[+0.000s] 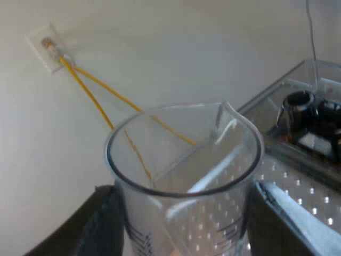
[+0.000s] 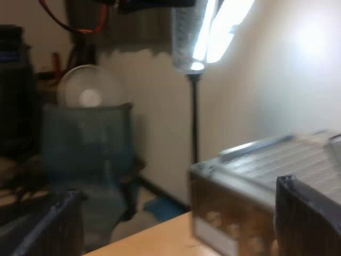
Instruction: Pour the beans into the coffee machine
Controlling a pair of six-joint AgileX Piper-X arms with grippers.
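The left pincer (image 1: 185, 216) is clamped on the measuring glass (image 1: 186, 176), one black finger pressed against each side of its clear wall. The glass stands upright in the grip with its spout turned away from the pincer. I cannot tell what lies at its bottom. Just beyond the glass and a little lower is the espresso machine (image 1: 290, 184). Its perforated metal top shows through the clear wall, and the bean hopper (image 1: 314, 90), a clear-sided box with dark round parts inside, sits farther off to one side of the pincer. Behind all this is a pale wall (image 1: 176, 48) with a white socket plate (image 1: 49, 47), from which two yellow cables (image 1: 93, 93) slant down towards the glass.

The right pincer (image 2: 178, 224) has its fingers wide apart with nothing between them. Close to one finger is a corner of the machine's metal body with its ribbed top, standing on a light wooden counter (image 2: 154, 237) that runs under the pincer. Farther out in the room are a tall lamp (image 2: 194, 80) on a thin dark pole, lit at its head, a round fan (image 2: 88, 90), and a blue-green chair (image 2: 88, 149) below the fan.
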